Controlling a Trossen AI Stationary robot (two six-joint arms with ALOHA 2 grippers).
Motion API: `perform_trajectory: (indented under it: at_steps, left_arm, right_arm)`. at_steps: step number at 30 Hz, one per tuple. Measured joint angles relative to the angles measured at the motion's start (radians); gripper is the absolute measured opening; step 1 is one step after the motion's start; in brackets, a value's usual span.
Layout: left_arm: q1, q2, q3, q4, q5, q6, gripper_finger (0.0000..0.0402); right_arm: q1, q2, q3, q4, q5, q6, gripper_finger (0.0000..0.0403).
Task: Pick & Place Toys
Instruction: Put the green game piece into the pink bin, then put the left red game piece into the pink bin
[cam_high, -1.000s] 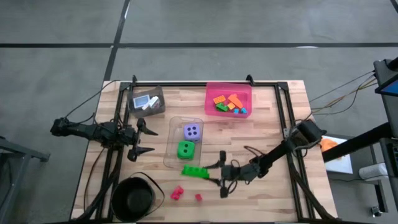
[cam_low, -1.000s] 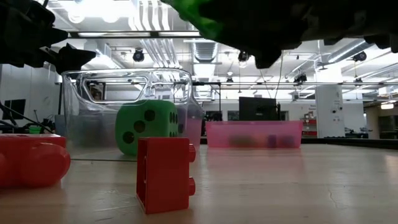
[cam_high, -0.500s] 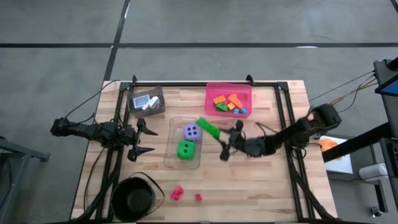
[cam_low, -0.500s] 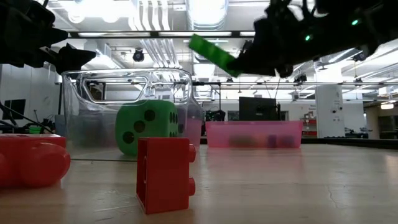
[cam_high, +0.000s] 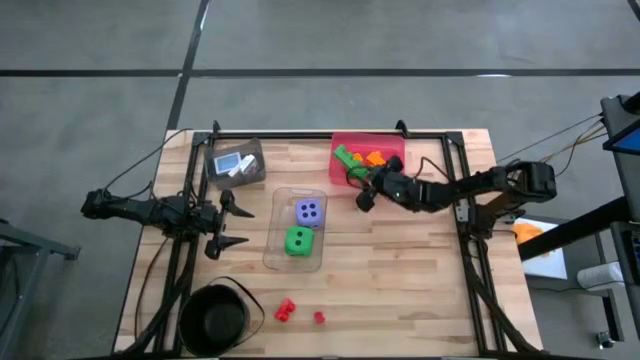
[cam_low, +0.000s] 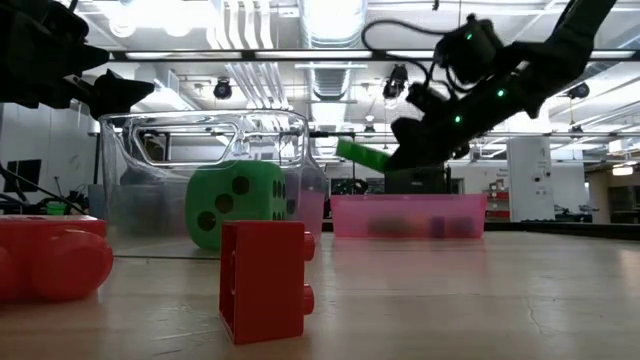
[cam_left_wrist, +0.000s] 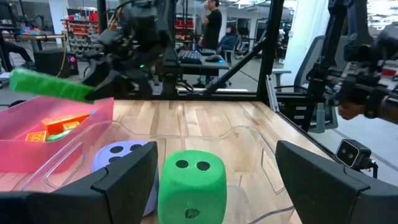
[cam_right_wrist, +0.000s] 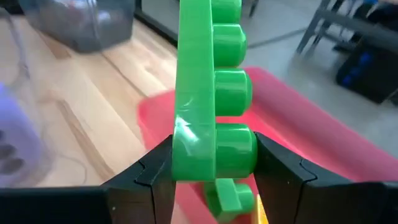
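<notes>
Right gripper (cam_high: 358, 186), pinching the long green brick (cam_high: 347, 157) above the pink bin's (cam_high: 394, 143) left edge, should move farther right over the bin's middle before letting go.

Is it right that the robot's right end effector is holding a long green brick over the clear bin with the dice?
Not quite. The right end effector holds the green brick over the pink bin, not the clear bin; the high view shows this.

Glossy plastic green brick (cam_right_wrist: 208, 93), wooden table (cam_high: 400, 270)
</notes>
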Motion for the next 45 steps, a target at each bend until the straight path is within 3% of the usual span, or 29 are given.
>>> perform_trajectory:
  at_steps: [5, 15, 31, 39, 45]
  left_arm:
    - [0.0, 0.0, 0.0, 0.0, 0.0, 0.0, 0.0327]
    - [0.0, 0.0, 0.0, 0.0, 0.0, 0.0, 0.0327]
    - [0.0, 0.0, 0.0, 0.0, 0.0, 0.0, 0.0327]
    - [0.0, 0.0, 0.0, 0.0, 0.0, 0.0, 0.0327]
    - [0.0, 0.0, 0.0, 0.0, 0.0, 0.0, 0.0327]
  right_arm:
    - [-0.113, 0.03, 0.008, -0.063, -0.112, 0.025, 0.0171]
    - [-0.157, 0.073, 0.008, -0.095, -0.116, 0.04, 0.0176]
    - [-0.147, 0.048, 0.027, -0.096, -0.141, 0.051, 0.0318]
    - [-0.018, 0.046, 0.032, 0.117, -0.373, 0.034, 0.0324]
    - [0.18, 0.046, 0.038, 0.167, -0.392, 0.043, 0.0324]
